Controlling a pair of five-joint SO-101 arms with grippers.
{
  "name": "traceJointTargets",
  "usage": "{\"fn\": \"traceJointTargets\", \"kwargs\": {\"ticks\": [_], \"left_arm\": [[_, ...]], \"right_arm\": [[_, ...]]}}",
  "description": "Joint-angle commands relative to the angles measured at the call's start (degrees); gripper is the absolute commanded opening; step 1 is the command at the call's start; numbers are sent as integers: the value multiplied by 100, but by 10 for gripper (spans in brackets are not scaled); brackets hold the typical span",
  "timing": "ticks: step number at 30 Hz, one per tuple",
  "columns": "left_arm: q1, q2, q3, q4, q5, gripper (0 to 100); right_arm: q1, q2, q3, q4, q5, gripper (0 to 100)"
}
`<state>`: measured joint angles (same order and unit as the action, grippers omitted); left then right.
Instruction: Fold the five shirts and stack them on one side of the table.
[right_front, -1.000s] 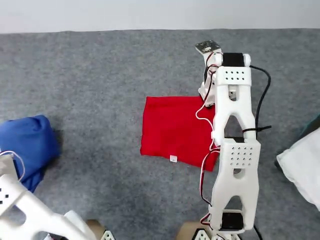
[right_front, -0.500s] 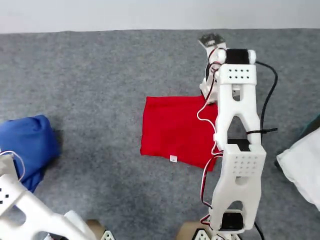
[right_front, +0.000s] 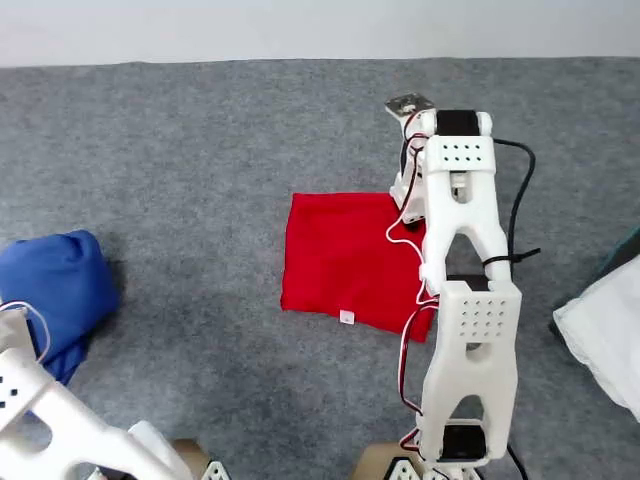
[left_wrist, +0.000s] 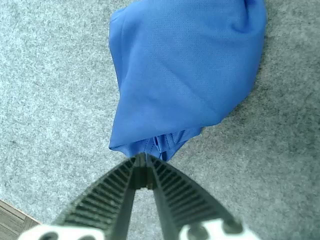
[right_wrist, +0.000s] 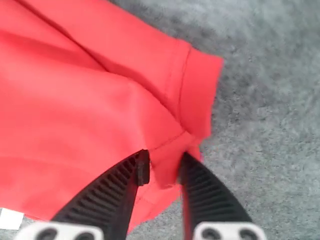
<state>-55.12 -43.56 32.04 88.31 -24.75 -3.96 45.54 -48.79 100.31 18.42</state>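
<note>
A red shirt (right_front: 340, 260), folded to a rough rectangle, lies flat on the grey table (right_front: 200, 150) at the middle. My right gripper (right_wrist: 165, 167) is at its far right corner, under the white right arm (right_front: 465, 250), and is closing on a raised fold of the red shirt (right_wrist: 75, 100). A crumpled blue shirt (right_front: 55, 285) lies at the table's left edge. My left gripper (left_wrist: 145, 167) is shut, its tips meeting just at the near edge of the blue shirt (left_wrist: 185, 70), with nothing seen between them.
A white cloth (right_front: 605, 335) and a dark garment (right_front: 628, 250) lie at the table's right edge. The left arm's base (right_front: 40, 410) sits at the front left corner. Bare grey table stretches across the back and between the two shirts.
The right arm's wrist swung a little right and away, then came back left. The red shirt's outline looks the same. The left arm and the blue shirt kept still.
</note>
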Motion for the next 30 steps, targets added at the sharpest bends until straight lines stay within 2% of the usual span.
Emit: {"fn": "traceJointTargets", "kwargs": {"ticks": [1,9,16,30], "left_arm": [[26,-114,-48,-88,-44,7],[26,-114,-13,-88,-44,7],[26,-114,-40,-88,-44,7],[0,-114,-13,-70,-44,6]], "right_arm": [[-40,-119,-88,-4,-26,14],[-277,-259,-1143,251,53,11],[-629,-356,-1345,-4,105,11],[127,338,-1380,-752,255,15]]}}
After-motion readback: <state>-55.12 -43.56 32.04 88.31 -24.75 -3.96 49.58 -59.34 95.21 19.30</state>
